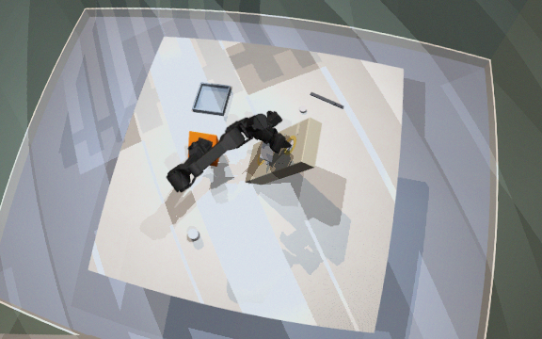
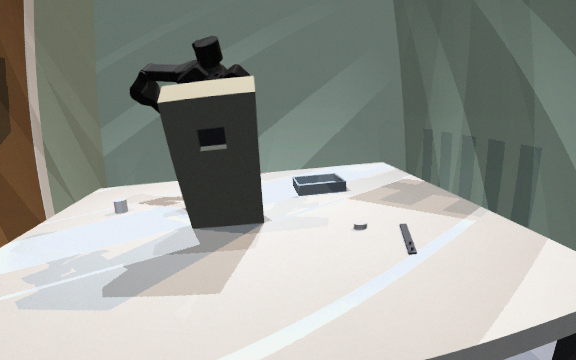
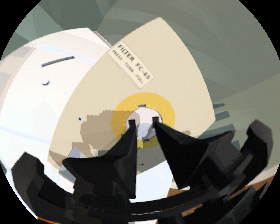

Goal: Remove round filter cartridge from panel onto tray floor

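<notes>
Well, bar (image 1: 326, 100) (image 2: 407, 239) (image 3: 58, 61) and tray (image 1: 197, 98) (image 2: 320, 188) lie apart from the panel (image 1: 311, 141) (image 2: 218, 180) (image 3: 91, 95) on the pale table (image 1: 252, 264) (image 2: 318, 300); the gripper (image 1: 278, 159) (image 3: 144, 125) (slightly open, gripping nothing) is at the filter (image 3: 144, 116), in the panel; green wall (image 2: 318, 75) behind.

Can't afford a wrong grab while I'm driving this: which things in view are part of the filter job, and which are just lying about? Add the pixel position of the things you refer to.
Job:
- filter (image 3: 144, 116)
- panel (image 1: 311, 141) (image 2: 218, 185) (image 3: 91, 97)
- tray (image 1: 224, 100) (image 2: 319, 189)
- fingers

Lying about:
- dark bar (image 1: 326, 101) (image 2: 408, 239) (image 3: 58, 61)
- small disc (image 1: 303, 110) (image 2: 360, 226) (image 3: 46, 82)
- grey cylinder (image 1: 193, 234) (image 2: 120, 206)
</notes>
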Robot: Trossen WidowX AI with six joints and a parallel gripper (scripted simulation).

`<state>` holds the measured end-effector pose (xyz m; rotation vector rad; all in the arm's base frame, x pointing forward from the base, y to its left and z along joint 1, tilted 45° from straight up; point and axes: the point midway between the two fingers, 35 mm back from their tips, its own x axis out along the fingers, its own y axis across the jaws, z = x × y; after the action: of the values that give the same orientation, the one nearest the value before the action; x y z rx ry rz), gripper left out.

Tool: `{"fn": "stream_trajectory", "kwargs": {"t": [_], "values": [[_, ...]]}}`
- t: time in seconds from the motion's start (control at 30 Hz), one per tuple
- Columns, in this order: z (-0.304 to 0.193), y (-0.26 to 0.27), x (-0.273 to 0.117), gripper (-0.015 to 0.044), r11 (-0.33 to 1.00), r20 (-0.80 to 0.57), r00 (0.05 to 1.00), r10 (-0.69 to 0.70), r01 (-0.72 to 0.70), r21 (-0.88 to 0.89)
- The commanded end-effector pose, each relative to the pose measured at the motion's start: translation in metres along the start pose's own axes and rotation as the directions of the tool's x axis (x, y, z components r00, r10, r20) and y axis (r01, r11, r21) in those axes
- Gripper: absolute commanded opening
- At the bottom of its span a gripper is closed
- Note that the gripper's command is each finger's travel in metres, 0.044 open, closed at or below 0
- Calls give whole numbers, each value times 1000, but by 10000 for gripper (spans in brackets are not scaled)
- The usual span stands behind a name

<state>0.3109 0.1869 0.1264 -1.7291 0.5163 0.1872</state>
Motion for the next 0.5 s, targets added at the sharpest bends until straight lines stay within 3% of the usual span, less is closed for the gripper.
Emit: {"fn": "stream_trajectory", "kwargs": {"t": [0.0,0.47], "values": [[1,1,0,111,1000,3,1000,1,-1,-6],[0,1,4,111,1000,3,1000,1,-1,-6]]}}
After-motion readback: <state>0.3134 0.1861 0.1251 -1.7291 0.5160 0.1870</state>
